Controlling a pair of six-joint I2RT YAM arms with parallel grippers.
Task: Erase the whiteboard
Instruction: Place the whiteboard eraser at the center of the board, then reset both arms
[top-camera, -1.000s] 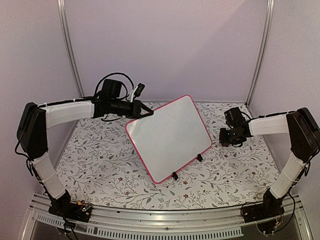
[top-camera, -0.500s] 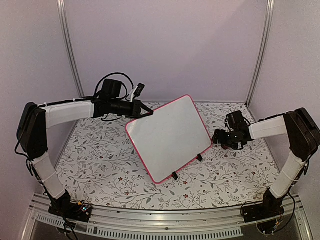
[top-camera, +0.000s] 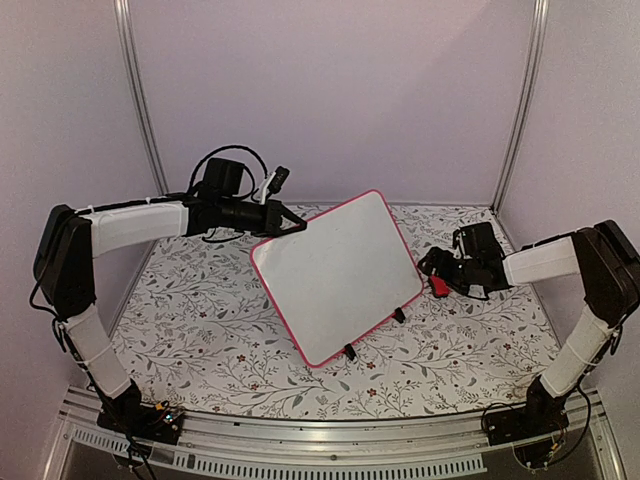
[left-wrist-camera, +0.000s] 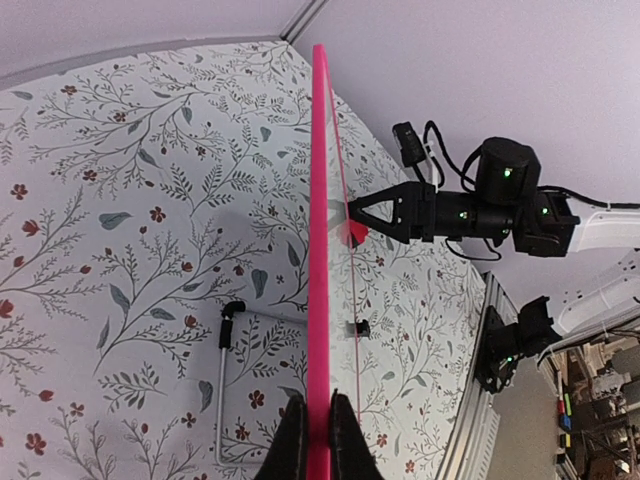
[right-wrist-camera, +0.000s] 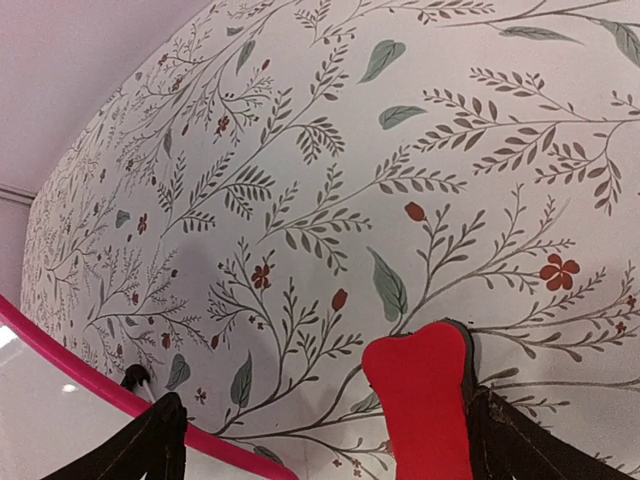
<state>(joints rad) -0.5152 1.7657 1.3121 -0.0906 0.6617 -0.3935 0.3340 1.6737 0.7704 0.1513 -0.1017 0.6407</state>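
Note:
The whiteboard (top-camera: 335, 275), white with a pink-red rim, stands tilted on two black clip feet (top-camera: 350, 351) mid-table. Its face shows no writing. My left gripper (top-camera: 300, 228) is shut on its upper left corner. In the left wrist view both fingers pinch the pink rim (left-wrist-camera: 320, 250) at the left gripper (left-wrist-camera: 319, 440). My right gripper (top-camera: 432, 276) hangs low beside the board's right edge, open. A red eraser (right-wrist-camera: 425, 405) lies on the floral cloth between its jaws, close against the right finger (right-wrist-camera: 520, 445). The left finger (right-wrist-camera: 160, 440) stands by the rim (right-wrist-camera: 100, 388).
A thin metal prop rod with a black tip (left-wrist-camera: 222, 340) sits behind the board. Pale walls and two metal posts (top-camera: 140, 100) close in the back. An aluminium rail (top-camera: 330, 440) runs along the near edge by the arm bases.
My right gripper has opened wide and moved left toward the board's right edge. The red eraser now shows on the cloth between its jaws. The left arm and the board have not moved.

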